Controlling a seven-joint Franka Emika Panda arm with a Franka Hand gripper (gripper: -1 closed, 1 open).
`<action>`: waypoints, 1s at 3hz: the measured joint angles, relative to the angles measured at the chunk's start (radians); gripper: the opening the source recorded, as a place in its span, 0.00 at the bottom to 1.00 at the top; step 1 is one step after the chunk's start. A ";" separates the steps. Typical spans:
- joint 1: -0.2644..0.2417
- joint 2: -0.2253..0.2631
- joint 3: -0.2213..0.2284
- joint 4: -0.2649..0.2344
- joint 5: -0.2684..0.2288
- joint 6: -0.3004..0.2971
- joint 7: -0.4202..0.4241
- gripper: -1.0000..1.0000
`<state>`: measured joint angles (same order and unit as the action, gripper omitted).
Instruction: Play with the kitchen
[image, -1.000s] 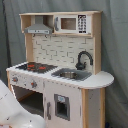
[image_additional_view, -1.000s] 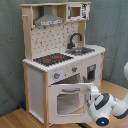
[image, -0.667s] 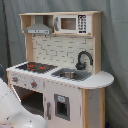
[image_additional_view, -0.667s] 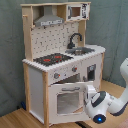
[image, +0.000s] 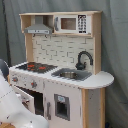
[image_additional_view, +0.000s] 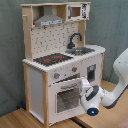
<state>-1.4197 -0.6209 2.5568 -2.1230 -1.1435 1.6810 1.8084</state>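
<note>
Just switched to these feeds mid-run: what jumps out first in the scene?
The kitchen dominates both exterior views: tall, white and light wood, with a grey hood at the top and a black-red hob beside the sink with its black faucet. In the second exterior view, the white arm's end effector sits right at the oven door, which appears ajar.

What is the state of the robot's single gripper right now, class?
Gripper: at the kitchen's oven door; open or closed cannot be told.
</note>
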 joint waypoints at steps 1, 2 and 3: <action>-0.036 0.002 -0.035 0.000 -0.082 0.031 -0.009 1.00; -0.036 0.001 -0.095 -0.023 -0.134 0.089 -0.019 1.00; -0.009 0.026 -0.125 -0.036 -0.153 0.146 -0.082 1.00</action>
<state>-1.4285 -0.5949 2.4314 -2.1587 -1.2964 1.8274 1.7264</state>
